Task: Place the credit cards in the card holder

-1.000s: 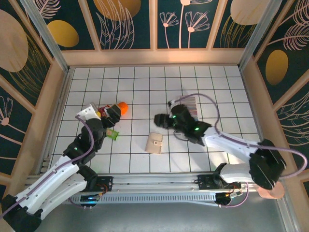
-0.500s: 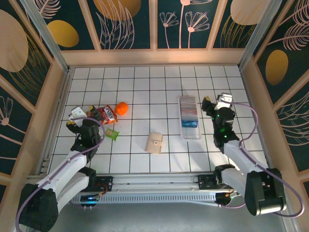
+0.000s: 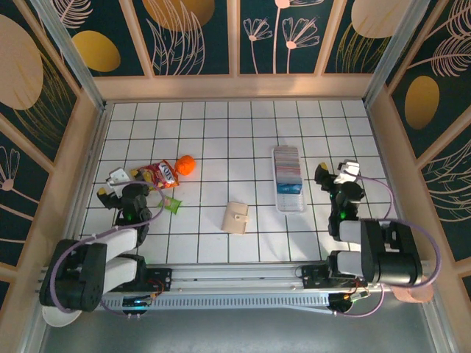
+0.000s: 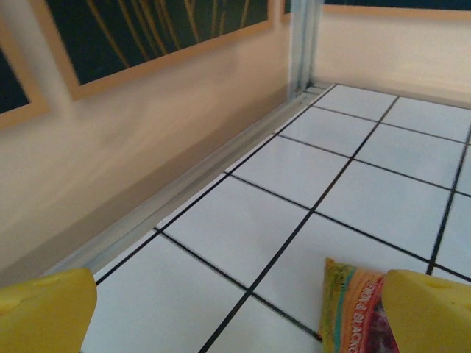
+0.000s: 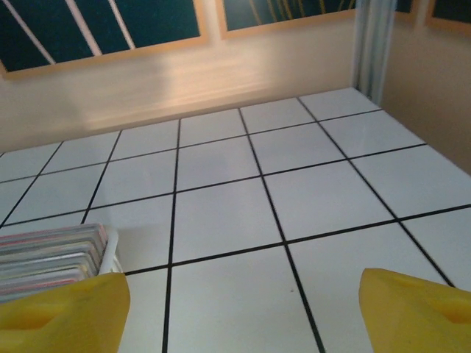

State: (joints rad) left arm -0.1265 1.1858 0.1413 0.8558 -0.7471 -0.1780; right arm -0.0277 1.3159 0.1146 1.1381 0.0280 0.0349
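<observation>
We have the tiled table (image 3: 221,125) with both arms folded back to its near edge, so the step in hand looks like the first reach. The white tray (image 3: 289,209) sits right of centre, and the cards (image 3: 289,176) lie overlapped in a row inside it. The holder (image 3: 235,218) lies folded shut on the tiles, near the tray's near-left corner but apart from it. A snack bag (image 3: 158,174) lies by the left arm, well apart from the holder. The right gripper (image 3: 335,175) hovers just right of the tray, jaws apart and empty. The left gripper (image 3: 112,188) is likewise spread with nothing between, beside the bag. We judge the holder must be opened and pinned first, best by the left, while the right pinches one card by its edge, not the whole row. Thin cards slip, so we would close gently and lift straight up.
</observation>
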